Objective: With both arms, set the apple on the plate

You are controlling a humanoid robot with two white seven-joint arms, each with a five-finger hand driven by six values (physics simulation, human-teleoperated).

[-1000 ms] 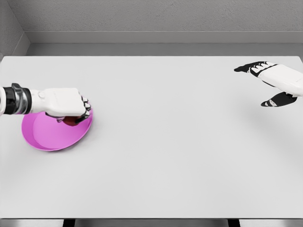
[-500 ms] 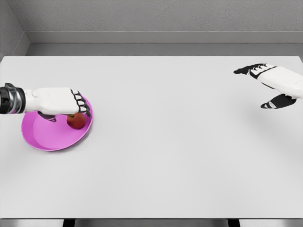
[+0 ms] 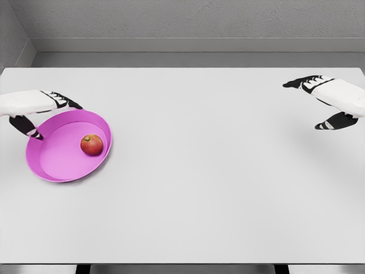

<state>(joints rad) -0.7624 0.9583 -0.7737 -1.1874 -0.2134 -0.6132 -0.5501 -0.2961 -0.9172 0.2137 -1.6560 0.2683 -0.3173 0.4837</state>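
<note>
- Apple (image 3: 92, 145) sits inside the plate (image 3: 51, 160), over toward the plate's right wall, upright with its stem dimple up. Nothing is touching it.
- My left hand (image 3: 35, 109) hangs at the plate's far-left rim, fingers spread and loose, holding nothing. The thumb (image 3: 28, 127) points down over that rim, and I can't tell whether it clears it or brushes it.
- My right hand (image 3: 333, 101) is well apart from the plate, way over at the opposite side of the table (image 3: 205, 171), fingers and thumb parted, holding nothing.
- To my eye the placing looks done; what's left is getting clear without spoiling it.
- Risk one: that low thumb. If I pull the left arm back with it dipped at the rim, I could hook the wall and tip or drag the plate, and the apple would go with it.
- Risk two: the apple is round and lies close to the right wall. A jolt to the plate could roll it across the floor of the plate, or over that shallow lip onto the table.
- Risk three: the plate lies near the table's left edge, so a shove leftward is the worst direction.
- I'd lift the left hand straight up off the rim first, then withdraw.
- Around the plate: only bare table, with the grey back wall (image 3: 188, 23) beyond it. Nothing stands between either hand and the plate.
</note>
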